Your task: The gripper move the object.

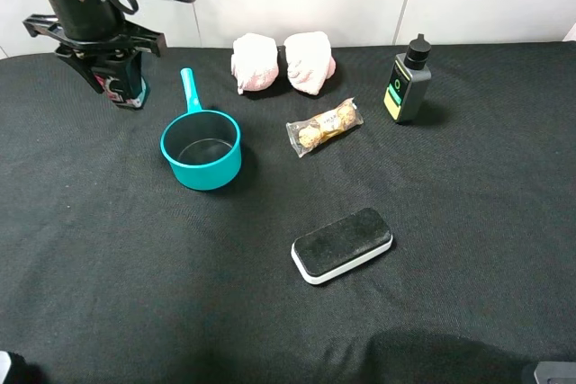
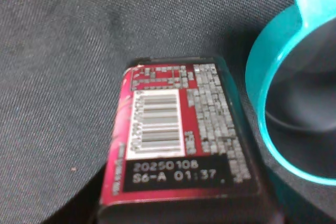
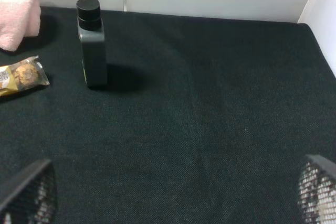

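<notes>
At the far-left back of the black cloth (image 1: 450, 222), the left gripper (image 1: 115, 78) clamps the object (image 1: 124, 94), upright, long axis vertical, beside the teal pot (image 1: 202, 170). Only the left wrist view shows its barcode (image 2: 157, 121) and "20250108 S6-A 01:37". The right gripper (image 3: 170, 190) gapes wide, empty.

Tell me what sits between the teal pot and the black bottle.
A clear packet of gold-wrapped chocolates lies between the teal pot and the black bottle, apart from both. The exterior high view shows it.
</notes>
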`<act>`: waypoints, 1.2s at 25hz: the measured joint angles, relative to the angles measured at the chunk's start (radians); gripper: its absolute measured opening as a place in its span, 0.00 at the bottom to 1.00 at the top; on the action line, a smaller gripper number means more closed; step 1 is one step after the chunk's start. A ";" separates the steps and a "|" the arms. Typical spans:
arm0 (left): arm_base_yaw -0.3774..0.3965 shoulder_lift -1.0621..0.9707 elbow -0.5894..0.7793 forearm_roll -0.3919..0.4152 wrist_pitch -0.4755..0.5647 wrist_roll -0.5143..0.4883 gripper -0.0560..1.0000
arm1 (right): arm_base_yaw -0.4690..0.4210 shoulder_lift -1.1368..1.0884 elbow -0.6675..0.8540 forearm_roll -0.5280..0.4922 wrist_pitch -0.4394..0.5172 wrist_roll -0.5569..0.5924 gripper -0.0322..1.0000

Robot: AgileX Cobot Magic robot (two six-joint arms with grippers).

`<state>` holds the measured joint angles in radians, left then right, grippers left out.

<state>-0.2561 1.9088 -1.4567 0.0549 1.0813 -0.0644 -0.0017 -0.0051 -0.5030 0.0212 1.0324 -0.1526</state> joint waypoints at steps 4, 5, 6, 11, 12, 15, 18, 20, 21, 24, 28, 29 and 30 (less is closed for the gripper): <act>0.006 0.045 -0.013 0.000 -0.017 0.000 0.48 | 0.000 0.000 0.000 0.000 0.000 0.000 0.70; 0.006 0.055 -0.016 0.000 -0.018 0.000 0.48 | 0.000 0.000 0.000 0.000 0.000 0.000 0.70; 0.007 0.067 -0.017 0.000 -0.019 0.000 0.48 | 0.000 0.000 0.000 0.000 0.000 0.000 0.70; 0.010 0.123 -0.026 -0.003 -0.038 -0.001 0.48 | 0.000 0.000 0.000 0.000 0.000 0.000 0.70; 0.011 0.130 -0.029 -0.006 -0.043 -0.001 0.48 | 0.000 0.000 0.000 0.000 0.000 0.000 0.70; 0.015 0.149 -0.033 -0.013 -0.046 -0.001 0.48 | 0.000 0.000 0.000 0.000 0.000 0.000 0.70; 0.018 0.172 -0.034 -0.013 -0.064 -0.001 0.48 | 0.000 0.000 0.000 0.000 0.000 0.000 0.70; 0.021 0.186 -0.034 -0.013 -0.072 -0.001 0.48 | 0.000 0.000 0.000 0.000 0.000 0.000 0.70; 0.026 0.193 -0.034 -0.013 -0.072 -0.001 0.48 | 0.000 0.000 0.000 0.000 0.000 0.000 0.70; 0.030 0.206 -0.034 -0.013 -0.088 -0.001 0.48 | 0.000 0.000 0.000 0.000 0.000 0.000 0.70; 0.035 0.225 -0.034 -0.013 -0.102 -0.001 0.48 | 0.000 0.000 0.000 0.000 0.000 0.000 0.70; 0.035 0.228 -0.034 -0.013 -0.108 -0.001 0.48 | 0.000 0.000 0.000 0.000 0.000 0.000 0.70; 0.035 0.234 -0.034 -0.013 -0.113 -0.001 0.48 | 0.000 0.000 0.000 0.000 0.000 0.000 0.70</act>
<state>-0.2208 2.1423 -1.4906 0.0415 0.9681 -0.0652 -0.0017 -0.0051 -0.5030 0.0212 1.0324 -0.1526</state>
